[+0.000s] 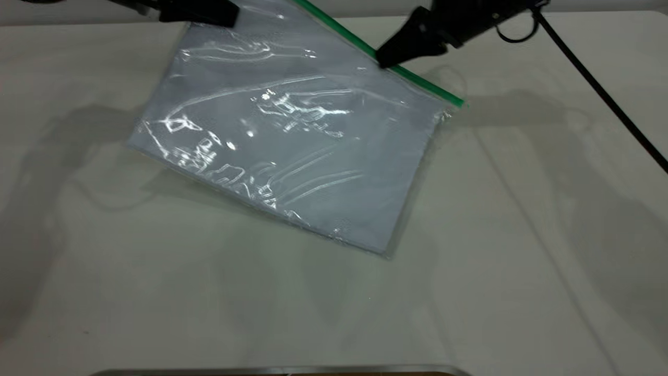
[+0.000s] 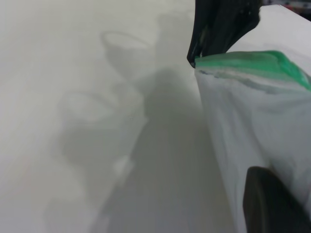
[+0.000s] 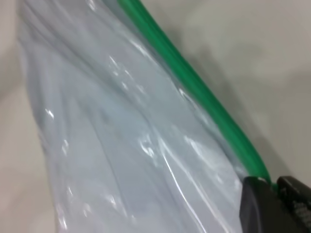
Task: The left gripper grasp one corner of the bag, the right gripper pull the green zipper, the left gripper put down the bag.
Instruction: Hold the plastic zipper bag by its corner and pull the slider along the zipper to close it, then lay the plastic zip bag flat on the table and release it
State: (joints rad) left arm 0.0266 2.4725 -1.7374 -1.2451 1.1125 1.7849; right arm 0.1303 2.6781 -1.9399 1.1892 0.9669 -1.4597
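Observation:
The bag (image 1: 292, 141) is a clear pouch with white paper inside. Its far edge is raised and its near corner (image 1: 389, 253) rests on the table. The left gripper (image 1: 225, 18) is shut on the bag's far left corner; one of its fingers (image 2: 272, 204) lies against the plastic (image 2: 252, 126). The green zipper (image 1: 417, 78) runs along the raised far edge. The right gripper (image 1: 383, 58) is shut on the green zipper about midway along it, with the strip (image 3: 194, 87) running in between its fingers (image 3: 262, 204). The slider is hidden. The right gripper also shows in the left wrist view (image 2: 218, 29).
A long black cable (image 1: 600, 89) trails from the right arm across the table's right side. A metal edge (image 1: 282, 371) lies along the front of the white table (image 1: 522, 261).

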